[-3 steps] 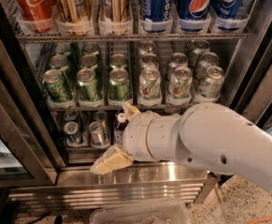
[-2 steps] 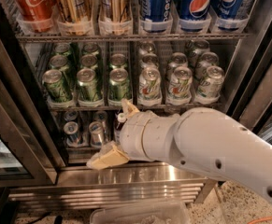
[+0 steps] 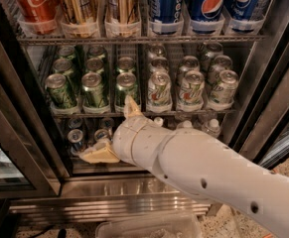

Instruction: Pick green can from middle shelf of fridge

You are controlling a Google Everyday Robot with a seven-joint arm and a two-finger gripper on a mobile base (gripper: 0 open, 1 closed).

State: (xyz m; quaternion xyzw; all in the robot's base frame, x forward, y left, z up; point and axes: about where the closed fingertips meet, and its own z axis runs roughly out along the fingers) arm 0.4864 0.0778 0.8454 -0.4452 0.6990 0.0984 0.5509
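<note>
The fridge (image 3: 15,148) stands open in front of me. Its middle shelf (image 3: 193,114) holds dark green cans in three lanes on the left and white cans (image 3: 190,89) on the right. The front green cans stand at the left (image 3: 60,90), the middle (image 3: 94,90) and the right (image 3: 126,88) of those lanes. My gripper (image 3: 106,129) is open just below and in front of the shelf's edge. Its upper finger (image 3: 131,108) points up at the base of the rightmost front green can. Its lower finger (image 3: 99,152) reaches left over the bottom shelf. It holds nothing.
The top rack holds red (image 3: 35,4), gold (image 3: 79,4) and blue cans (image 3: 208,4). Small cans and bottles (image 3: 77,138) stand on the bottom rack behind the gripper. Dark door edges (image 3: 278,83) flank the opening. A ribbed steel base (image 3: 84,202) and a clear bin (image 3: 149,227) lie below.
My gripper and arm have moved up and a little left, closer to the middle shelf's front edge. The cans have not moved.
</note>
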